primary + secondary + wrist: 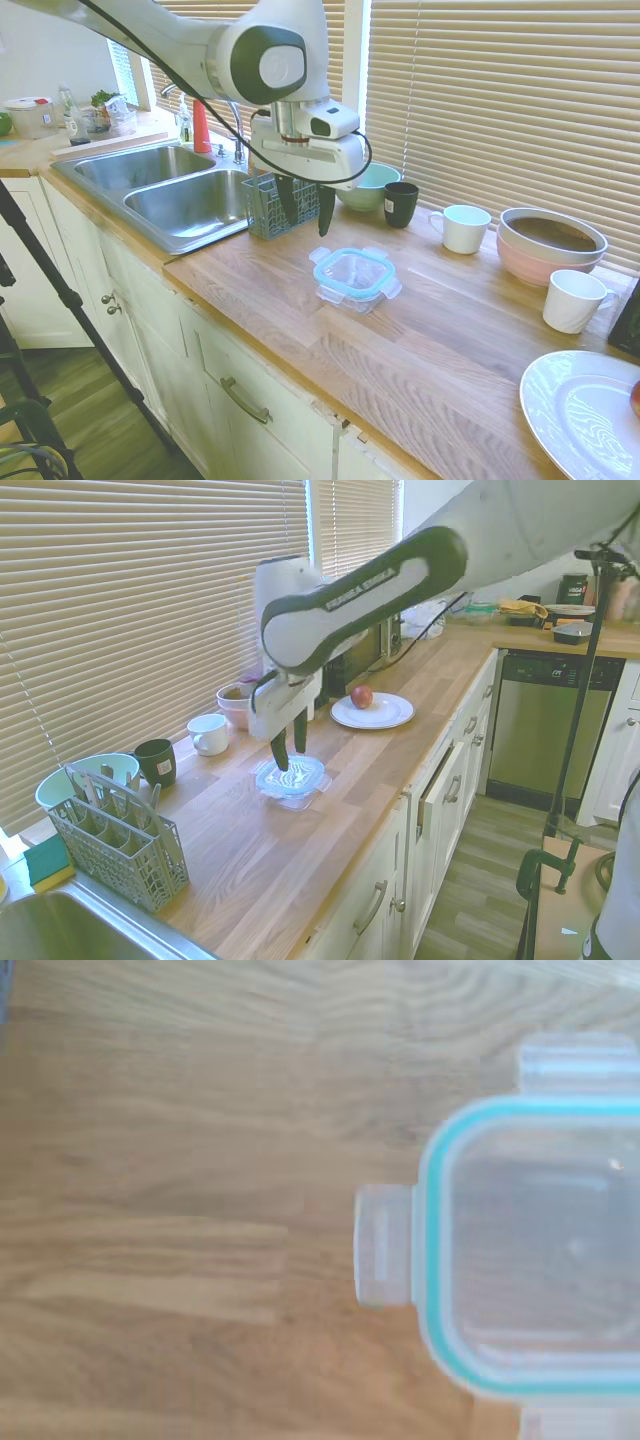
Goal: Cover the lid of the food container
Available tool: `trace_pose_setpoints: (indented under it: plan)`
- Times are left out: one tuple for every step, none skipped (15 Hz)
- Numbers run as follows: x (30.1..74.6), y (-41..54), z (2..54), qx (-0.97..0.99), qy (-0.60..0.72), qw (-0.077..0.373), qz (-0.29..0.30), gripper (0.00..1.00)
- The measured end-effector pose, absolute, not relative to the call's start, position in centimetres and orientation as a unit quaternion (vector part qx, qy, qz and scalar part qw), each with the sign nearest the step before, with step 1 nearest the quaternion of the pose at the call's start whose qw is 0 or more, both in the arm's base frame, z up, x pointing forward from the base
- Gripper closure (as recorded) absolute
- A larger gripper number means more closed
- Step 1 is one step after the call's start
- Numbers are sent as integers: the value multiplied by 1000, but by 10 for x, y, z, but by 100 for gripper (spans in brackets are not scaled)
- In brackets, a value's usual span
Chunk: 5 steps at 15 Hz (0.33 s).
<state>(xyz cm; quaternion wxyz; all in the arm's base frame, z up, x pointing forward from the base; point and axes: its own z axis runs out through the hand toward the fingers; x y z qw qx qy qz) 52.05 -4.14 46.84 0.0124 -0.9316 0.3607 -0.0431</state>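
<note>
- On the wooden countertop [440,330], near its front edge, the food container [352,290] sits with the lid [354,271] lying flat on top, teal rim squared over it, clear snap tabs sticking out at the sides.
- Just above and behind the container hangs the gripper [305,212], its two dark fingers [326,210] spread apart and holding nothing; the second exterior view shows them pointing down above the lid's far side.
- In the wrist view, the lid [535,1250] fills one side, blurred, with bare wood beside it.
- Further back stand a grey utensil basket [262,207], a mint-green bowl [372,185], a dark cup [400,204] and a white mug [464,228].
- Beyond the basket lies the steel double sink [165,190].
</note>
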Motion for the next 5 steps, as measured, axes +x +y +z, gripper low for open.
trace_pose_setpoints:
  plan:
    - [503, -51, 472, -929, 367, 19, -39, 0]
    - [487, -60, 473, -927, 373, 24, -36, 0]
    - [473, -68, 474, -925, 378, 26, -32, 0]
    - [459, -74, 473, -924, 381, 28, -29, 0]
    - [447, -78, 471, -924, 381, 29, -27, 0]
